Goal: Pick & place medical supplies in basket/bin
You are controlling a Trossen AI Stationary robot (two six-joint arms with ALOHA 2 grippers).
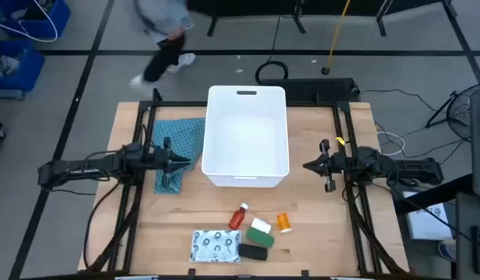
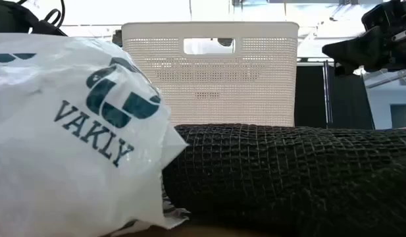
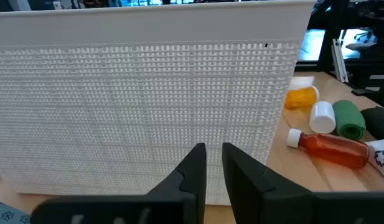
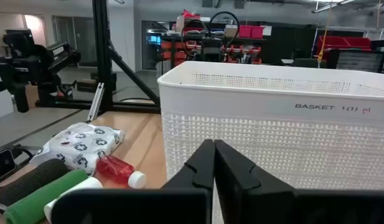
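Note:
The white tub point(image 1: 247, 136) stands mid-table. My left gripper point(image 1: 191, 162) point(image 3: 214, 165) hovers at its left wall over the teal cloth point(image 1: 177, 148), fingers a narrow gap apart. My right gripper point(image 1: 308, 166) point(image 4: 215, 158) hovers at its right wall, shut and empty. Near the table's near edge lie the dotted packet point(image 1: 216, 246), red bottle point(image 1: 238, 217), orange bottle point(image 1: 284, 222), white roll point(image 1: 261, 227), green block point(image 1: 259, 237) and black bar point(image 1: 254, 253). The low view shows the packet point(image 2: 71, 131) and bar point(image 2: 288, 178) close up, hiding the other items.
A black frame of rails point(image 1: 142, 140) runs along both sides of the table under the arms. A person point(image 1: 166, 39) walks on the floor beyond the far edge. Bare wood point(image 1: 325, 225) lies right of the items.

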